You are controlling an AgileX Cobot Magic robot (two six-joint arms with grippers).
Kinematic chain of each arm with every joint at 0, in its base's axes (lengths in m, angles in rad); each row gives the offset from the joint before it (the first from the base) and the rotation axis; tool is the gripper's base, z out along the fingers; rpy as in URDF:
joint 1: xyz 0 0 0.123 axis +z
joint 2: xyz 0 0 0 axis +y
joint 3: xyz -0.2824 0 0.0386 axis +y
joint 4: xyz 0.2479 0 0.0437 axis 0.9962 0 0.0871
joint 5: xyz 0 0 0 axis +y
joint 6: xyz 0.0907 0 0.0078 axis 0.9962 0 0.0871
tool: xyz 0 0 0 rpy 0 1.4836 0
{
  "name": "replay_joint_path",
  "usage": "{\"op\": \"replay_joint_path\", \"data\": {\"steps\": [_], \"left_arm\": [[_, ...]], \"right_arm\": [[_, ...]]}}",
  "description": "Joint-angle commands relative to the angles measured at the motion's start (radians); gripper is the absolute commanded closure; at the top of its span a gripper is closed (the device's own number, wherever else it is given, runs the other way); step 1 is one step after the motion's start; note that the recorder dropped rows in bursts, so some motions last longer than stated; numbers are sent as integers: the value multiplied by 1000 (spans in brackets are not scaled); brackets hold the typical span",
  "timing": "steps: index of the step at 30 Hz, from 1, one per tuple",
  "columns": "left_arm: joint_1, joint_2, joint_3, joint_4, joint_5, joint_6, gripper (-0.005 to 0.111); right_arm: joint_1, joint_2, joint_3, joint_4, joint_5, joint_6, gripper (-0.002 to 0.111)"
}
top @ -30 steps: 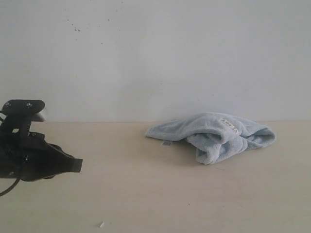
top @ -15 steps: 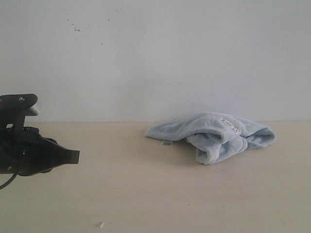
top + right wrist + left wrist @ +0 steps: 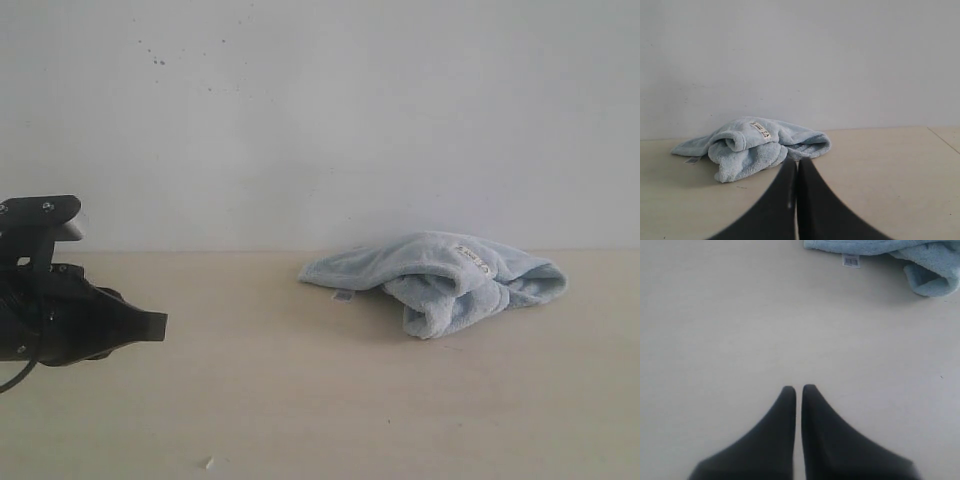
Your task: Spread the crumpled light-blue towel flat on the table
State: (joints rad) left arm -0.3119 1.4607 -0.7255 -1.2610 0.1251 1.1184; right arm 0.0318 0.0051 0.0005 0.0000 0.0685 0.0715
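**A:** Towel (image 3: pixel 440 280) first: where is it lying?

**B:** It is lying crumpled on the table (image 3: pixel 300 400), right of the middle in the exterior view and close to the white wall (image 3: pixel 320 120). It is bunching into a folded heap, with one flatter corner reaching out toward the left.

**A:** Starting from the left, then, what is showing?

**B:** The left gripper (image 3: pixel 160 327) is hovering at the left edge, over the table. It is pointing rightward toward the towel and standing well apart from it. In its wrist view the two black fingers (image 3: pixel 785 430) are pressing together, with only a thin seam between them and nothing held.

**A:** And between it and the cloth?

**B:** Bare beige table is stretching across, with a small pale speck (image 3: pixel 209 463) lying near the front edge.

**A:** Is anything readable on the towel itself?

**B:** A small white label (image 3: pixel 342 295) is hanging off the lower hem of the left corner, and a second label (image 3: pixel 472 258) is sitting on top of the heap. The print is too small to read.

**A:** What is the right gripper doing?

**B:** The right gripper (image 3: pixel 792 162) is not appearing in the exterior view. Its own camera is showing its jaws closed together and empty, with the towel lying beyond the tips, near the wall.
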Motion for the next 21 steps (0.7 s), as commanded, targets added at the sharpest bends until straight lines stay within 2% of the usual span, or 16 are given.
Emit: {"op": "replay_joint_path", "data": {"steps": [1, 12, 16, 18, 21], "left_arm": [[0, -6, 6, -1, 31, -3, 103], [0, -6, 16, 85, -15, -1, 103], [0, -6, 69, 85, 9, -3, 103], [0, -6, 118, 85, -35, -3, 103], [0, -6, 111, 85, -51, 29, 103]], "right_arm": [[2, -5, 0, -6, -12, -2, 108], [2, -5, 0, -6, -12, -2, 108], [2, -5, 0, -6, -12, -2, 108], [2, -5, 0, -6, -12, -2, 108], [2, -5, 0, -6, -12, -2, 108]]}}
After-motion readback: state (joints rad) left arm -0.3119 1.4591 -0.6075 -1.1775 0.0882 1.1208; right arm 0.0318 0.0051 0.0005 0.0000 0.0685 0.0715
